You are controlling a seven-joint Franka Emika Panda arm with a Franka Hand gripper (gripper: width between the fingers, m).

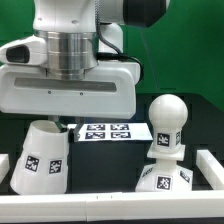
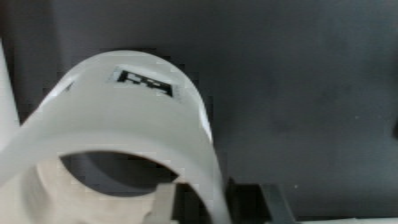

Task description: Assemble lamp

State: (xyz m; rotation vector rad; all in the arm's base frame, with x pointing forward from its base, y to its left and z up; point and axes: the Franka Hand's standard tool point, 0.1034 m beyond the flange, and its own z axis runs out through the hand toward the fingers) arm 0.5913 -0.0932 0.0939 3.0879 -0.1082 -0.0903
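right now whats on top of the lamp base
The bulb stands upright on the base, its round end up. Whether its neck is screwed in cannot be seen. The shade sits apart.

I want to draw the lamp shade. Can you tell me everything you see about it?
The shade is a white, smooth, plastic-looking cup that tapers to one end. It stands on the dark table, leaning a little, at the exterior view's left, under the robot's wrist. Black-and-white square tags sit on its side. The wrist view looks into its open hollow end. The gripper holds it by the rim.
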